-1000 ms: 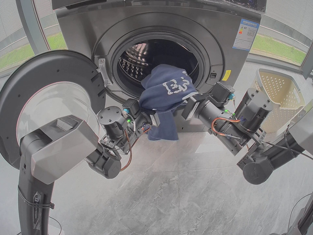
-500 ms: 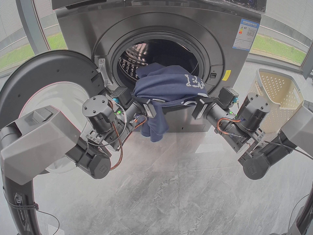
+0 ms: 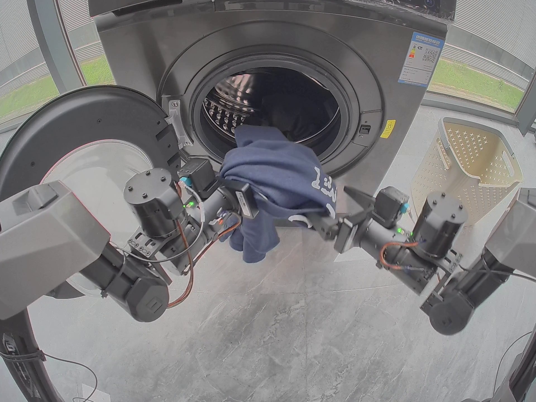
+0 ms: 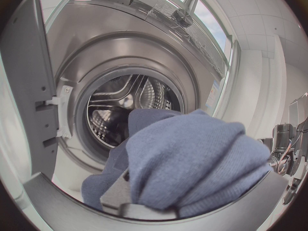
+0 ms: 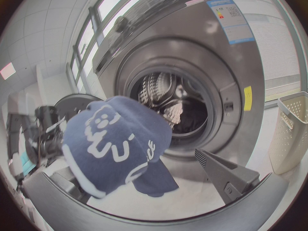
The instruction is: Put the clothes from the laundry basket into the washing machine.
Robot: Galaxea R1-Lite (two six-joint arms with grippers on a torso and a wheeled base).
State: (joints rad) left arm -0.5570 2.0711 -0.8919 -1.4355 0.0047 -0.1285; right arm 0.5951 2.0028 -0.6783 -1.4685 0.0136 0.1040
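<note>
Black cylindrical arms [image 3: 152,197], grey shells [image 3: 44,241], orange cables [image 3: 190,263]

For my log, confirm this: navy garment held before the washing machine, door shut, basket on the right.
Wrong on the door: it stands swung open to the left, as the head view shows. The navy garment is held before the washing machine, basket on the right.

I see the drum mouth [image 3: 273,107] open above; the navy garment [image 3: 279,174] hangs across its lower rim, and the door [image 3: 84,140] crowds my left.

Head looks down; wrists close; share washing machine [image 3: 268,40].
</note>
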